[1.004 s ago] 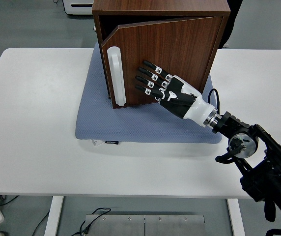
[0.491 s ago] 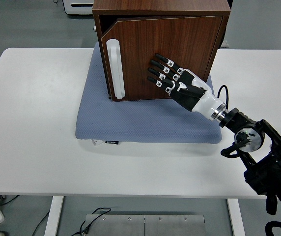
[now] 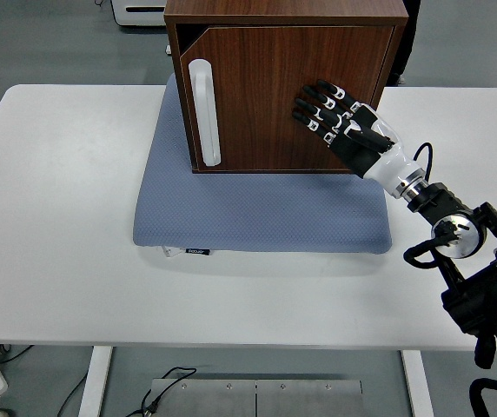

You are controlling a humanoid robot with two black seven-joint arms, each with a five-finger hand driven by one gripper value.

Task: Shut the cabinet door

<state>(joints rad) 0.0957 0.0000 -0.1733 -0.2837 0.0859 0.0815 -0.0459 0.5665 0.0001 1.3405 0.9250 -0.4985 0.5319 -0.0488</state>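
A dark wooden cabinet (image 3: 283, 13) stands on a blue-grey mat (image 3: 257, 213) at the back middle of the table. Its door (image 3: 266, 95) lies almost flush with the cabinet front, with only a thin gap at the upper left corner. A long white handle (image 3: 205, 113) runs down the door's left side. My right hand (image 3: 331, 109) comes in from the right, fingers stretched out flat against the right part of the door, holding nothing. The left arm is out of view.
The white table (image 3: 66, 217) spreads wide to the left and front of the mat. A white appliance (image 3: 135, 10) stands on the floor beyond the table's far edge. My right forearm (image 3: 457, 252) crosses the table's right side.
The door has swung from clearly ajar to almost shut. My right hand moved up and to the right with it, staying flat on the door face.
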